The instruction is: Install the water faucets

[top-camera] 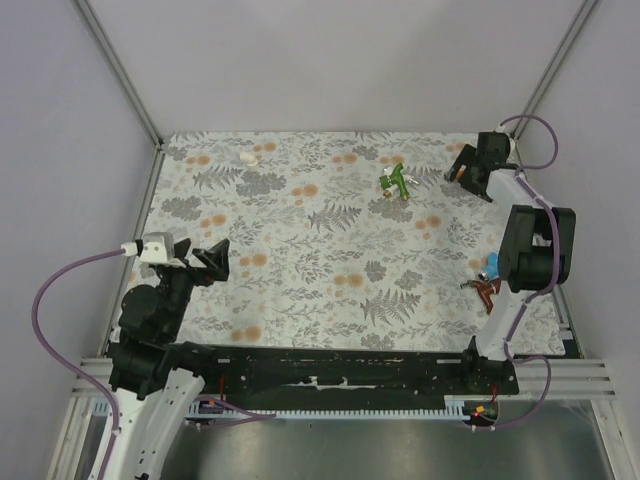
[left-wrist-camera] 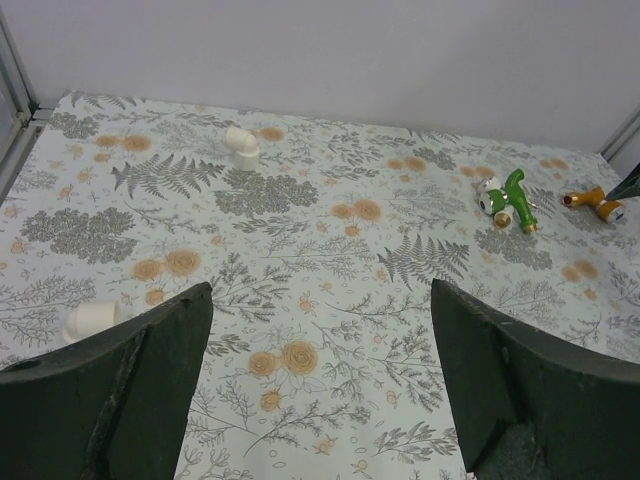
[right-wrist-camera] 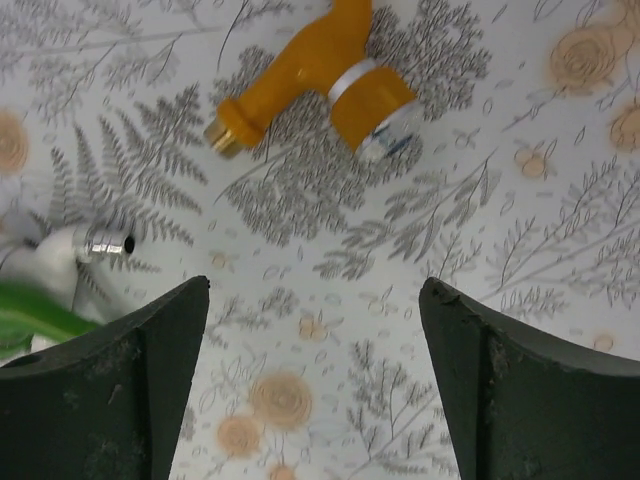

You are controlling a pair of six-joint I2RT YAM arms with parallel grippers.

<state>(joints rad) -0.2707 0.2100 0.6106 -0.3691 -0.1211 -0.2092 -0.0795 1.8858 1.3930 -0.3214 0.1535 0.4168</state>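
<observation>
The orange faucet (right-wrist-camera: 320, 80) lies on its side on the floral mat, just beyond my right gripper's fingertips; it also shows in the left wrist view (left-wrist-camera: 592, 200). My right gripper (right-wrist-camera: 315, 300) is open and empty, low over the mat at the far right (top-camera: 462, 168). The green faucet (top-camera: 395, 182) lies to its left with a white fitting (left-wrist-camera: 490, 195) at its end. The dark red faucet (top-camera: 485, 290) and the blue faucet (top-camera: 492, 265) lie by the right arm. My left gripper (top-camera: 205, 262) is open and empty at the near left.
A white elbow fitting (top-camera: 248, 155) lies at the far left of the mat (top-camera: 300, 270). Another white fitting (left-wrist-camera: 90, 320) lies just left of my left fingers. Grey walls and metal posts close in the back and sides.
</observation>
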